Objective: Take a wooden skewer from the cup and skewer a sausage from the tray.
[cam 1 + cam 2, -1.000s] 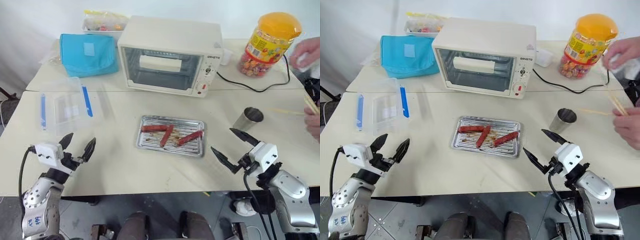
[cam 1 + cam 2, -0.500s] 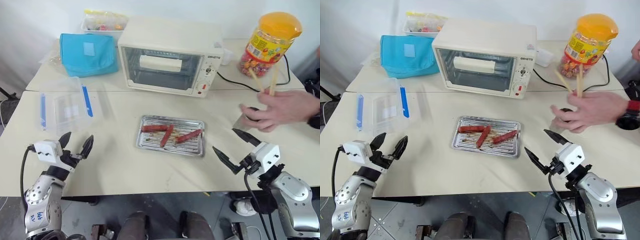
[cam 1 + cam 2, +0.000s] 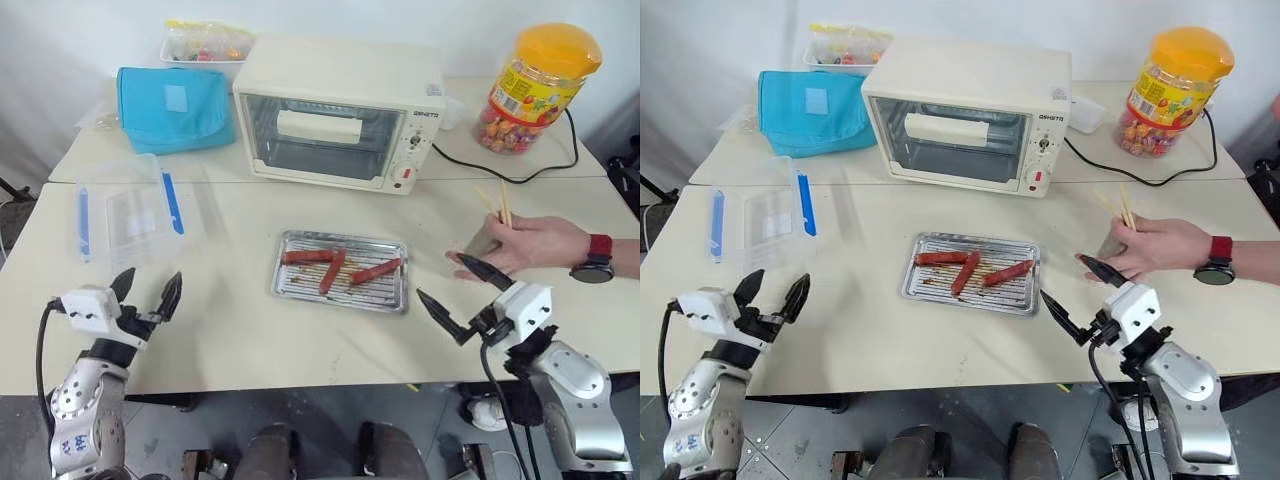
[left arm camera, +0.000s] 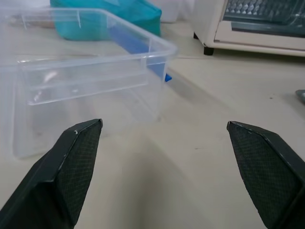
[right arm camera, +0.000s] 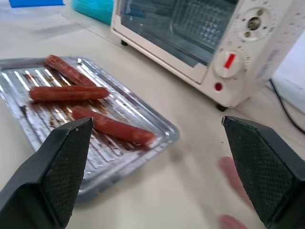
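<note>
The silver tray (image 3: 395, 299) lies mid-table with three reddish sausages (image 3: 333, 270) on its ridged bottom. A person's hand (image 3: 527, 243) wraps the steel cup, of which a grey sliver (image 3: 476, 243) shows. A few wooden skewers (image 3: 503, 203) stick up from that hand. My right gripper (image 3: 440, 276) hovers open and empty at the near right, between the tray and the hand, just short of the person's fingers. In the right wrist view the sausages (image 5: 112, 126) lie just ahead of it. My left gripper (image 3: 148, 290) is open and empty at the near left, facing the clear box (image 4: 71, 86).
A cream toaster oven (image 3: 340, 110) stands behind the tray, its black cable (image 3: 520, 178) running right. A clear plastic box with blue clips (image 3: 130, 210) sits at the left, a teal bag (image 3: 175, 105) behind it. An orange-lidded candy jar (image 3: 540, 85) stands back right.
The person's hand has dropped from above the cup to the table around it, and the skewers now stand lower. Both grippers have barely moved.
</note>
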`<state>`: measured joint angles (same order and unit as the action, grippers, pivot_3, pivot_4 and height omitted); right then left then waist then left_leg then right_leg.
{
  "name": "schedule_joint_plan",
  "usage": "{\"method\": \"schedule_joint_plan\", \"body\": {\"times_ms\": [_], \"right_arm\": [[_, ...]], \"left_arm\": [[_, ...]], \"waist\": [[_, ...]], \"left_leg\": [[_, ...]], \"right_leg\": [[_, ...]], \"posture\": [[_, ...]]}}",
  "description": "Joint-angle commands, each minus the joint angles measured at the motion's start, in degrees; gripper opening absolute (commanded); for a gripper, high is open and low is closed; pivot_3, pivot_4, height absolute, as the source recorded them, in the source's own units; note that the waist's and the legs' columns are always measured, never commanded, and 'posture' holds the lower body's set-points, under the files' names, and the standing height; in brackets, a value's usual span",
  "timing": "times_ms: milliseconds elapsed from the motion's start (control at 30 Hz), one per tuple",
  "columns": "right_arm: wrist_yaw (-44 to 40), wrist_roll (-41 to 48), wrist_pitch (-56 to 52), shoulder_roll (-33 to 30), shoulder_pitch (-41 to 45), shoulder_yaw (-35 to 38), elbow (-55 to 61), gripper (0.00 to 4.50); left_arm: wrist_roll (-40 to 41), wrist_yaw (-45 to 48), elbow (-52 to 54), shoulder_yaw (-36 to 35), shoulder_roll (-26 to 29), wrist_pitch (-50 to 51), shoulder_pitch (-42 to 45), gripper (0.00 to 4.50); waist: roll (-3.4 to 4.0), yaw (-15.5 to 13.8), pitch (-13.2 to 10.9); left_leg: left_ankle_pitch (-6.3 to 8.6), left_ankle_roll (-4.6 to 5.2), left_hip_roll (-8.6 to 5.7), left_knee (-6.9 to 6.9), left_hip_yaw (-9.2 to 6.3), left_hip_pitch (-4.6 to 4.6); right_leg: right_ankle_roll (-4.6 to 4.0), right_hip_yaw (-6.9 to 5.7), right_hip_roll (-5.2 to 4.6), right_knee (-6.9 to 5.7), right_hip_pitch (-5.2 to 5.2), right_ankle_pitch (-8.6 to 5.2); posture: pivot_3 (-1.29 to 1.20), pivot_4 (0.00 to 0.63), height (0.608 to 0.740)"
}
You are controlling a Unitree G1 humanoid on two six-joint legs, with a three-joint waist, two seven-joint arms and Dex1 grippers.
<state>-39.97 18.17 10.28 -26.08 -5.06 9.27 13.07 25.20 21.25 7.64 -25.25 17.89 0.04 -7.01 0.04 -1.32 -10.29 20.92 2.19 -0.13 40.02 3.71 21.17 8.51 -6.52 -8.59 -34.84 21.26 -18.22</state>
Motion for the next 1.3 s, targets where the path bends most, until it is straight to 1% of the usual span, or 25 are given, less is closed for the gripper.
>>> {"method": "schedule_joint_plan", "body": {"times_ms": [33, 200, 367, 467, 633, 733, 867, 1100, 1300], "right_arm": [[1.7, 0.4, 1.7, 1.4, 0.5, 0.5, 1.3, 4.5], [-1.5, 1.5, 0.8, 0.3, -2.5, -1.3, 2.9, 4.5], [-4.4, 2.1, 1.1, -1.9, -3.5, -1.1, 1.8, 4.5], [-6.3, 2.5, 2.2, -3.1, -3.4, -0.6, -0.2, 4.5], [-7.0, 2.5, 3.1, -3.0, -3.6, -0.8, -0.9, 4.5], [-8.1, 2.6, 4.1, -3.1, -3.3, -0.8, -2.1, 4.5], [-10.7, 3.2, 4.5, -3.5, -3.0, -1.8, -3.2, 4.5], [-11.4, 2.8, 5.4, -2.9, -1.9, -1.5, -5.4, 4.5], [-11.4, 3.1, 5.7, -2.9, -1.7, -1.0, -6.7, 4.5]], "left_arm": [[-0.8, -1.4, 3.6, 0.0, -0.5, -1.1, -0.3, 4.43], [-4.1, -2.0, 8.2, 3.7, -0.5, -1.3, -0.3, 4.43], [-4.5, -0.7, 11.4, 5.8, 0.2, -0.2, -1.8, 4.43], [-4.4, -0.8, 12.5, 6.2, 0.0, 0.7, -3.6, 4.43], [-4.1, -0.3, 14.8, 6.1, 0.1, 1.2, -7.5, 4.43], [-4.2, -1.8, 15.2, 5.9, -0.8, 1.3, -7.4, 4.43], [-4.9, -1.7, 15.7, 6.6, -0.5, 1.6, -6.9, 4.43], [-5.1, -1.7, 16.2, 6.1, -0.6, 1.6, -7.6, 4.43], [-5.5, -2.0, 15.7, 6.5, -0.6, 1.6, -6.5, 4.43]], "waist": [[-0.01, -0.1, 0.0], [-0.02, 0.0, 0.0], [-0.02, 0.1, 0.0], [-0.01, 0.1, 0.0], [-0.01, 0.0, 0.0], [-0.01, -0.2, 0.0], [-0.01, 0.0, 0.0], [-0.01, 0.0, 0.0], [-0.01, 0.0, 0.0]], "left_leg": [[0.0, 0.0, 0.0, 0.01, 0.0, 0.0], [0.0, 0.0, -0.03, 0.0, -0.02, 0.0], [0.0, 0.0, -0.02, -0.01, 0.03, -0.01], [0.0, 0.0, 0.0, -0.02, 0.02, -0.02], [0.0, 0.0, 0.02, -0.01, 0.03, 0.0], [0.0, 0.0, -0.01, 0.0, 0.01, 0.0], [0.0, 0.0, -0.01, -0.01, 0.01, -0.01], [0.0, 0.0, 0.0, -0.01, 0.02, -0.01], [0.0, 0.0, 0.0, 0.0, 0.01, -0.01]], "right_leg": [[0.0, 0.0, 0.0, 0.0, -0.01, 0.0], [0.0, 0.01, -0.02, 0.0, -0.01, 0.0], [0.0, 0.03, -0.01, 0.01, -0.01, 0.0], [0.0, 0.03, 0.01, 0.01, 0.0, 0.0], [0.0, 0.04, 0.01, 0.06, -0.01, 0.0], [0.0, 0.04, -0.02, 0.08, -0.04, 0.0], [0.0, 0.04, -0.01, 0.1, -0.05, 0.0], [0.0, 0.04, -0.01, 0.09, -0.04, 0.0], [0.0, 0.04, -0.01, 0.09, -0.05, 0.0]], "posture": [[0.0, 0.15, 0.74], [0.0, 0.15, 0.74], [0.0, 0.15, 0.74], [0.0, 0.15, 0.74], [0.0, 0.15, 0.74], [0.0, 0.15, 0.74], [0.0, 0.15, 0.74], [0.0, 0.15, 0.74], [0.0, 0.15, 0.74]]}}
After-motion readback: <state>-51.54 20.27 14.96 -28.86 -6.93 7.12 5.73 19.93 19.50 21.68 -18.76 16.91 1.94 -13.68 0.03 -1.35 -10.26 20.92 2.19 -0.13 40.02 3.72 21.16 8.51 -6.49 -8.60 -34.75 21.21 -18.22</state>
